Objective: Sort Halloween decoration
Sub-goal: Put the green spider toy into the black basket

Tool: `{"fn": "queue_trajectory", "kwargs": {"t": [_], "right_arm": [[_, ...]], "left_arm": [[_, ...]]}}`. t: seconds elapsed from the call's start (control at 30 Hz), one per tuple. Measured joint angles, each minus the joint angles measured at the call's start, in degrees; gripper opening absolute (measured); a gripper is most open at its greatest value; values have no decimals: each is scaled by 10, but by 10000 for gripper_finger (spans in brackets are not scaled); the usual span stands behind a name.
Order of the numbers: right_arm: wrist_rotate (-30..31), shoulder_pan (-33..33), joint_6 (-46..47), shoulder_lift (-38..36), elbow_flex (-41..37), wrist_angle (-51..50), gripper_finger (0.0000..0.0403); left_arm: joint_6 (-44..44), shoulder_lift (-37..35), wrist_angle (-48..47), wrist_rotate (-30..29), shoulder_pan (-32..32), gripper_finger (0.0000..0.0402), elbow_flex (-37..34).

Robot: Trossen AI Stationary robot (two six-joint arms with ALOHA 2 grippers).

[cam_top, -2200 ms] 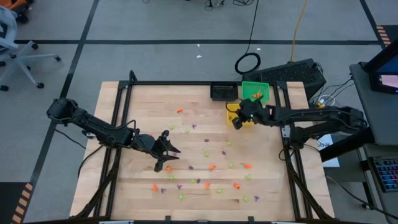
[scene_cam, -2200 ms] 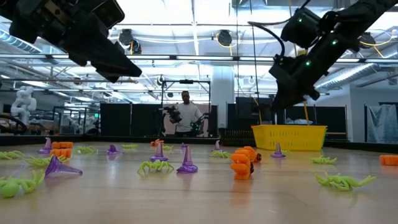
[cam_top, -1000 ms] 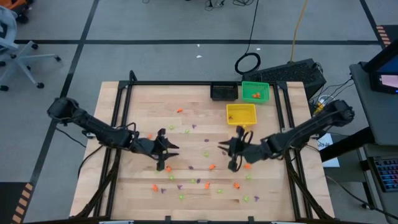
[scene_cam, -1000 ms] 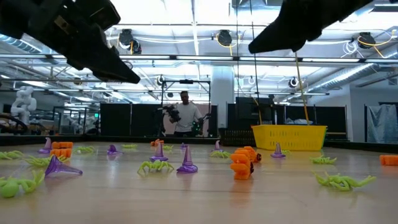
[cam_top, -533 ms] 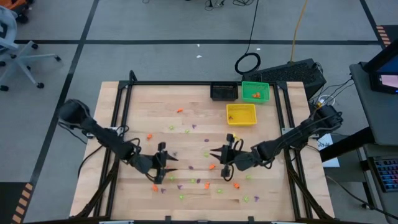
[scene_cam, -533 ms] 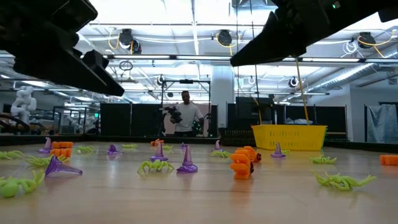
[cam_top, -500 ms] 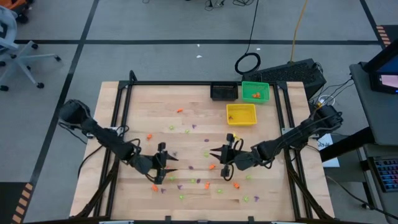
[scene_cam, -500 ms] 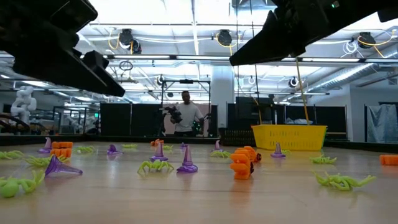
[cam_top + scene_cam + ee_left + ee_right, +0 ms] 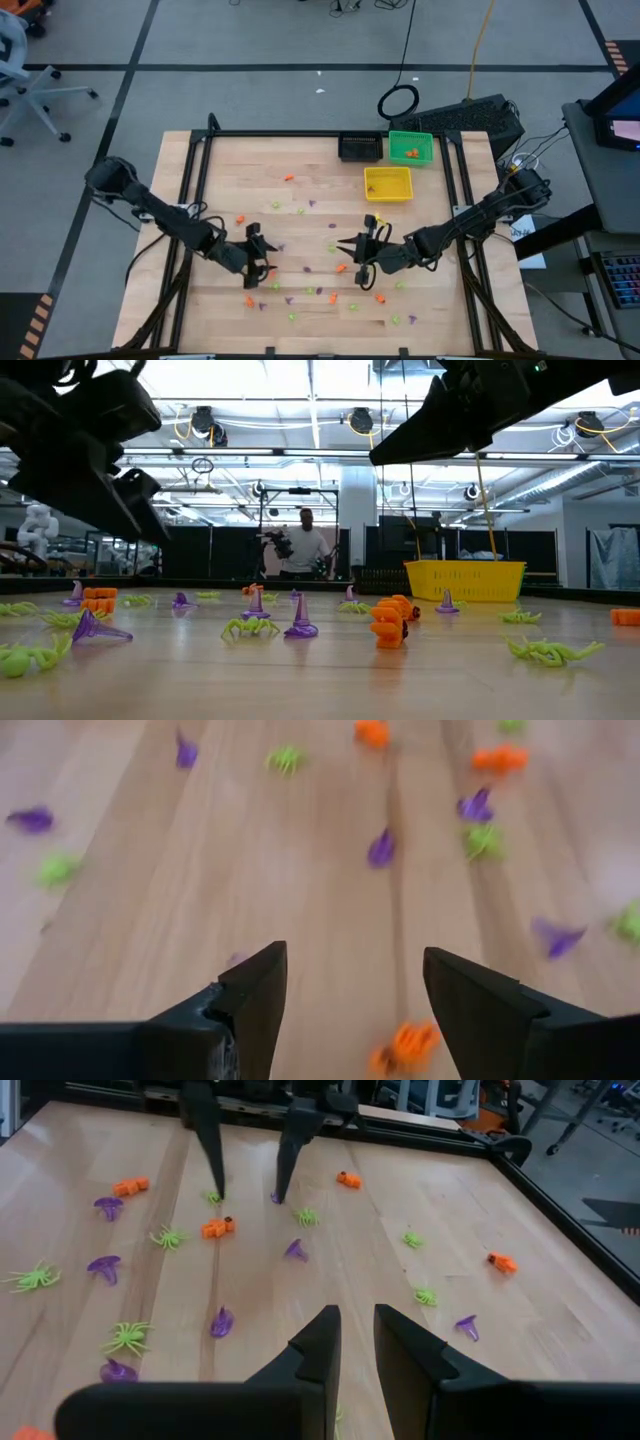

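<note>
High view: left gripper (image 9: 256,262) and right gripper (image 9: 362,258) hover over the table (image 9: 300,165) among scattered Halloween decoration (image 9: 341,268).

Left wrist view: fingers (image 9: 252,1000) spread wide, empty, an orange trinket (image 9: 405,1046) between them.

Right wrist view: fingers (image 9: 318,1342) nearly together, holding nothing.

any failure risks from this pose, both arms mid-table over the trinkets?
1. Left gripper is open above an orange trinket that sits off-centre near one finger; closing could nudge it away.
2. Right gripper points at the left gripper; the arms might collide.
3. Spiders and purple hats lie close together; a double pick seems possible.
</note>
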Motion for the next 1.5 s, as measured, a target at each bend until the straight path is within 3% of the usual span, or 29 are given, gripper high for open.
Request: {"fn": "queue_trajectory", "kwargs": {"t": [0.2, 0.33, 0.43, 0.5, 0.8, 1.13, 1.5], "right_arm": [[0, 0, -4, 0, 0, 0, 50], [0, 0, -4, 0, 0, 4, 50], [0, 0, -4, 0, 0, 3, 50], [0, 0, -4, 0, 0, 2, 50], [-1, 0, -4, 0, 0, -9, 50], [-1, 0, -4, 0, 0, -13, 50], [-1, 0, 0, 0, 0, -23, 50]], "left_arm": [[-25, -49, -216, 15, 32, 239, 64], [-9, -49, -295, 59, 69, 239, 92], [7, -39, -296, 120, 95, 239, 92], [5, -32, -300, 130, 108, 239, 92], [-49, 12, -302, 101, 111, 239, 91], [-51, 61, -294, 45, 101, 239, 91], [6, 62, -282, 69, 113, 239, 87]]}}
